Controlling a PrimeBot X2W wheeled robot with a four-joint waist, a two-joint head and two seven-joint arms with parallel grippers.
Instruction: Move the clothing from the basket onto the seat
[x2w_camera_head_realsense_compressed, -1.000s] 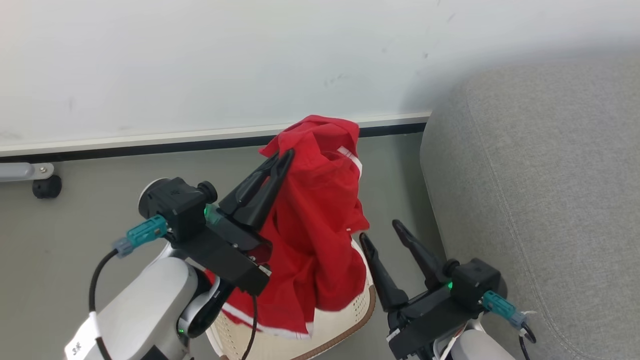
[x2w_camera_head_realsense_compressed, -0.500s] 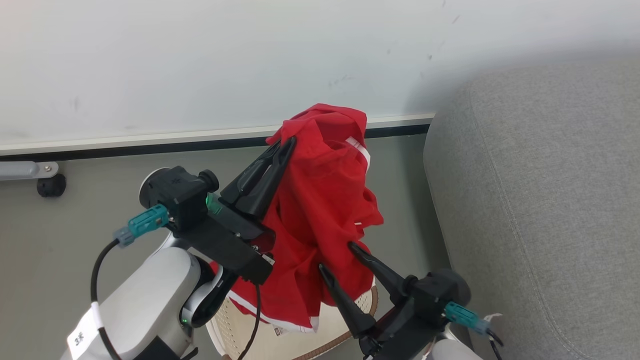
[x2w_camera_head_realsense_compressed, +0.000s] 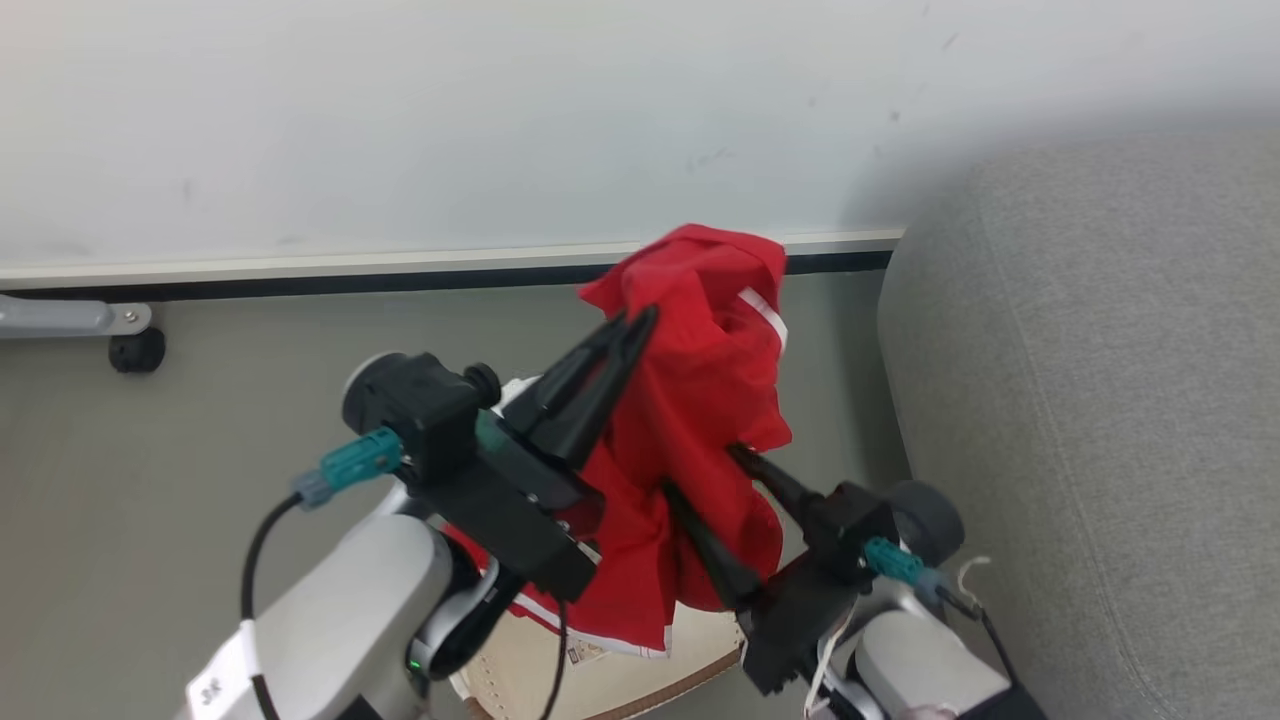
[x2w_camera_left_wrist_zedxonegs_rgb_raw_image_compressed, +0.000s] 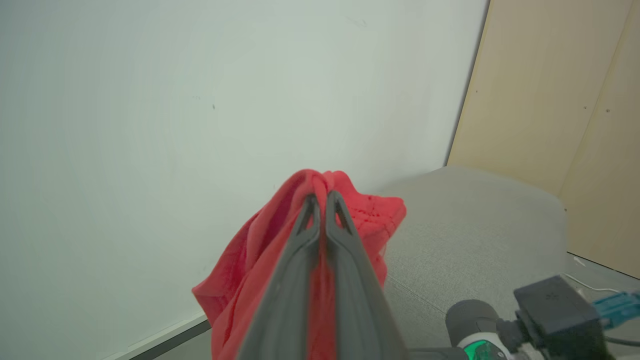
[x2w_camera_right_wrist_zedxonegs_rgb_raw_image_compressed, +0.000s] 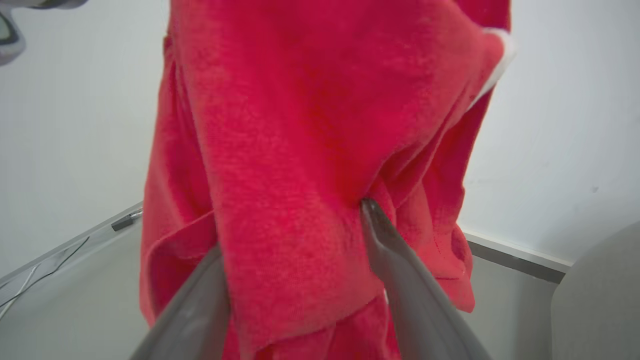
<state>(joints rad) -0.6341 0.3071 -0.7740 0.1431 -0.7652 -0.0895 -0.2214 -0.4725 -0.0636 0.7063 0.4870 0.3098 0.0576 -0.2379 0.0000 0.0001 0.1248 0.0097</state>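
Hanging pinched in left claw (x2w_camera_head_realsense_compressed: 640, 320), bright red fabric clothing (x2w_camera_head_realsense_compressed: 700, 380) lies within spread right claw (x2w_camera_head_realsense_compressed: 702, 470); light grey woven sofa seat (x2w_camera_head_realsense_compressed: 1100, 400) right of claws, grey floor (x2w_camera_head_realsense_compressed: 150, 500) below, white wall (x2w_camera_head_realsense_compressed: 400, 120) beyond.

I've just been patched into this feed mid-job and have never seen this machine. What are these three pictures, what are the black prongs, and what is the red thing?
This is a two-armed robot. The wide picture comes from a camera on its head, looking down. The other two come from a camera on each wrist, looking along that arm's gripper. The black prongs are the gripper fingers.

The left gripper is shut on the clothing, a red garment with white trim, and holds it up over the cream basket on the grey floor. The left wrist picture shows that pinch close up.

The right gripper is open. Its fingers sit either side of a lower fold, as the right wrist picture shows. The grey seat is on the right.
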